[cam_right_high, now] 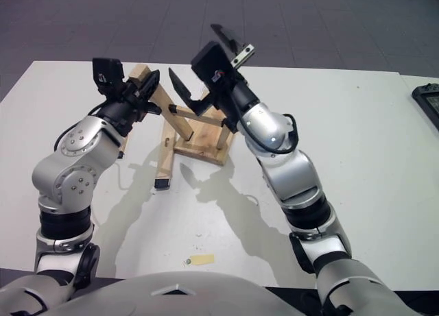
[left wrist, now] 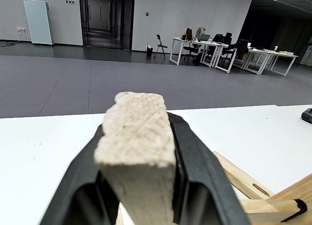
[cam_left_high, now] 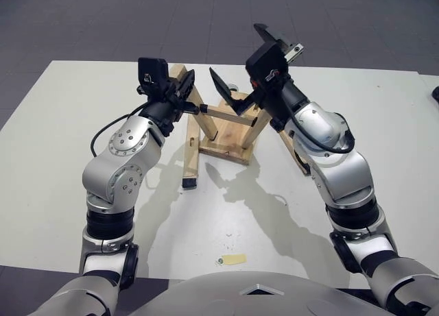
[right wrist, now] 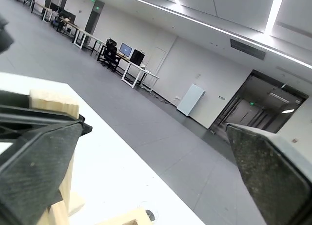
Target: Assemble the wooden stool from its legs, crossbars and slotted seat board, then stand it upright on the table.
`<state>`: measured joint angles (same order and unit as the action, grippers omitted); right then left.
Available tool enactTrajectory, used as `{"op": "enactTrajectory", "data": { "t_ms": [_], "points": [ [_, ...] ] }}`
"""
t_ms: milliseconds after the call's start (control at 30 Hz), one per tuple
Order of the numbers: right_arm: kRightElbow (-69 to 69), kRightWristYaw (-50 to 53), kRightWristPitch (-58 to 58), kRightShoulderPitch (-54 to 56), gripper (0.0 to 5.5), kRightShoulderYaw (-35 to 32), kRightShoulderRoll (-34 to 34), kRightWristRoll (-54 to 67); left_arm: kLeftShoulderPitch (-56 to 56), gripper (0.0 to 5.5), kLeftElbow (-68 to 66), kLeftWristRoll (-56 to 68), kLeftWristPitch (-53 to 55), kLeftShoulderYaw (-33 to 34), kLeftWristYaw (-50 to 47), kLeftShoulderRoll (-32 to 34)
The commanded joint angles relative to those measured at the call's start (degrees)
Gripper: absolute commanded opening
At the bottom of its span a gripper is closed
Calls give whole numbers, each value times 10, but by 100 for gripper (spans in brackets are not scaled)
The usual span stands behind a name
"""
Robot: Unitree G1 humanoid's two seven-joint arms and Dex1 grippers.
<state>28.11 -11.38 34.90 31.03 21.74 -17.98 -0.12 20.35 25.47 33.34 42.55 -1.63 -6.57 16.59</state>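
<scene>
The partly built wooden stool (cam_left_high: pixel 224 143) lies upside down mid-table, its seat board flat and its legs (cam_left_high: pixel 258 126) pointing up, joined by a crossbar (cam_left_high: pixel 224 115). One of these legs leans from the seat board up to my left gripper (cam_left_high: pixel 181 90), which is shut on its top end. In the left wrist view that rough leg end (left wrist: pixel 136 132) sits clamped between the black fingers (left wrist: pixel 197 161). My right gripper (cam_left_high: pixel 235 50) hangs open above the stool, one finger (right wrist: pixel 34 161) close to an upright leg's top and the other finger (right wrist: pixel 268 161) up in the air.
The white table (cam_left_high: pixel 68 124) has free room left, right and in front of the stool. A small yellow tag (cam_left_high: pixel 233 259) lies near the front edge. A black device (cam_right_high: pixel 428 99) rests at the far right edge.
</scene>
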Motion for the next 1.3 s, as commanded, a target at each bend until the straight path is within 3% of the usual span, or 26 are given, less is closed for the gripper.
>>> {"op": "enactTrajectory", "data": {
  "t_ms": [33, 200, 267, 467, 733, 867, 1100, 1233, 1300],
  "points": [
    [-41, -16, -5, -13, 540, 59, -17, -62, -55, 107, -43, -47, 51, -41, -2, 2],
    [-58, -1, -49, 3, 540, 60, -2, -122, -61, 108, -51, -60, 48, -35, -5, -10],
    [-64, 12, -59, 10, 514, 48, 13, -136, -62, 108, -54, -67, 46, -31, -7, -15],
    [-97, 39, -88, 31, 416, 55, 46, -199, -60, 108, -55, -79, 46, -27, -9, -29],
    [-150, -75, -47, 23, 271, 185, 22, -326, -57, 108, -39, -84, 55, -22, -12, -47],
    [-156, -58, -70, 25, 201, 164, 40, -344, -55, 108, -38, -86, 55, -20, -12, -51],
    [-139, 13, -75, 26, 81, 48, 106, -313, -63, 108, -31, -92, 57, -19, -13, -60],
    [-180, -47, -7, 18, 6, 95, 105, -341, -63, 108, -25, -94, 63, -16, -13, -62],
    [-184, -112, 55, -1, 0, 126, 97, -335, -60, 108, -23, -94, 67, -14, -12, -64]
  ]
}}
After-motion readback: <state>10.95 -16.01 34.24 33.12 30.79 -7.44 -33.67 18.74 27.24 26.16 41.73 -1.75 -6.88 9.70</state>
